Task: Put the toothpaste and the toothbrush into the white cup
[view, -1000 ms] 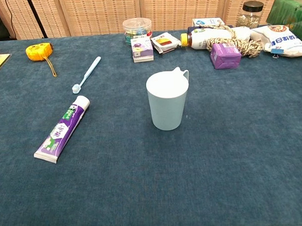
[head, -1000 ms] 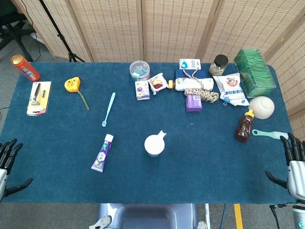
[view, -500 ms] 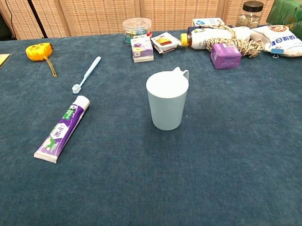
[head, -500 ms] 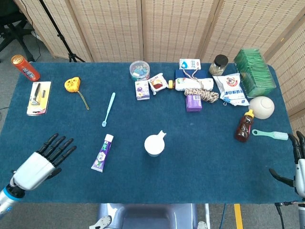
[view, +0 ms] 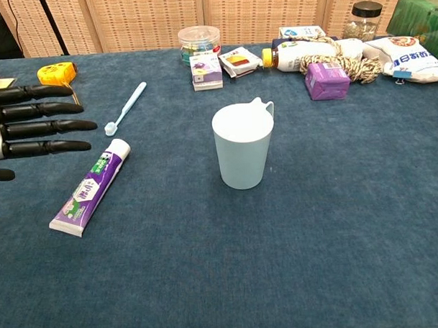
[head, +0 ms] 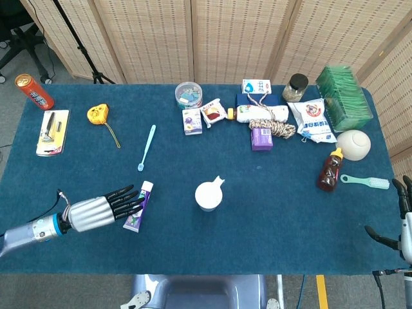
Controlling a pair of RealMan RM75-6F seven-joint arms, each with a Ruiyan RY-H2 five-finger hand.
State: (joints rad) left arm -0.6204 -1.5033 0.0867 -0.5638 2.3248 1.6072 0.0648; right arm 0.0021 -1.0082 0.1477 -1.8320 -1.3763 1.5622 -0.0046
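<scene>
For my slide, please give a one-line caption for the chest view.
Left hand, fingers spread, reaches toward the toothpaste; toothbrush and white cup wait nearby.

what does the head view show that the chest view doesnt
Only the head view shows the right hand at the table's edge and the brown sauce bottle. Only the chest view shows the white cup side-on, upright. Both show the left hand, fingers spread, beside the toothpaste, and the toothbrush.
</scene>
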